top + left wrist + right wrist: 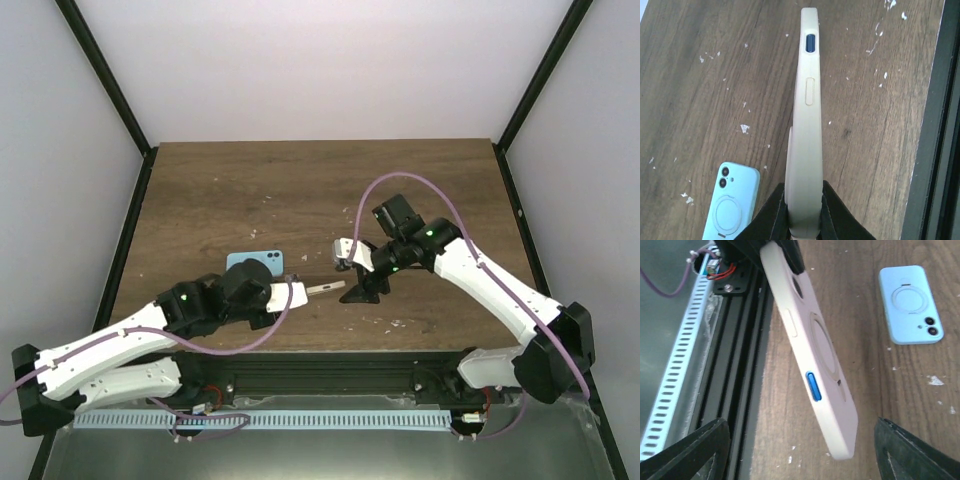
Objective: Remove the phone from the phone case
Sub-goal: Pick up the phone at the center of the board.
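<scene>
the left claw (pixel 802 220) is pressed together on the near end of the cream phone case (pixel 807 125), one black finger (pixel 771 220) on each flat face. it holds the case edge-on and clear of the table (pixel 300 190). of the phone (pixel 811 43) only a blue side button (pixel 813 386) shows, through a slot in the case's edge. so the phone looks to be seated inside. the screen side is hidden in every view.

the right claw (pixel 362 293) hangs at the far, free end of the cream case, spread wide and touching nothing. in its wrist view its two fingers (pixel 690 450) stand on either side of the case's tip, apart from it. a light blue phone (pixel 255 262) lies back-up on the wood, off to one side of the cream case and near the end the left claw grips. a black rail (pixel 740 365) runs along the table edge below the case.

the step in hand looks like the handover from left claw to right: one arm steadies the case, the other lines up on the free end. next, i judge, the right claw must close in on that far corner and take hold of it. then it can hold the case, while the left grip lets go.
</scene>
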You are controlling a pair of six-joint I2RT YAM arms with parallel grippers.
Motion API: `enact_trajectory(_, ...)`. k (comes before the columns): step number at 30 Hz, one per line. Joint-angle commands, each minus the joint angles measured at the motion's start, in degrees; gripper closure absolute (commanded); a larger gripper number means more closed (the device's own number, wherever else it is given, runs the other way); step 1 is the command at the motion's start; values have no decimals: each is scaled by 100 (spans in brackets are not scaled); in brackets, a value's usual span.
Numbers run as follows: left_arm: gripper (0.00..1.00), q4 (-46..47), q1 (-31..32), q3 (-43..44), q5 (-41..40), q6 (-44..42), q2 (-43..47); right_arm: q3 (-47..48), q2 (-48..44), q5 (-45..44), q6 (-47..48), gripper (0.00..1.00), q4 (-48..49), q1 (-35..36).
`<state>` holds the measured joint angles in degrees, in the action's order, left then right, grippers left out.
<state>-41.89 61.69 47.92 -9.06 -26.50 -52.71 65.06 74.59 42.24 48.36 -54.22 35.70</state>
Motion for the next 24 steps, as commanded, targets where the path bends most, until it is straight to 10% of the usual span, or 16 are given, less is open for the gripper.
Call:
enact_trajectory(1, 100, 76, -205, 481, 718, 424, 0, -133, -102, -355, -578, 22, 1056, 203)
enact_trajectory(24, 100, 124, -585, 966, 1136, 403, -378, -376, 144, -1193, 28, 96, 892, 741)
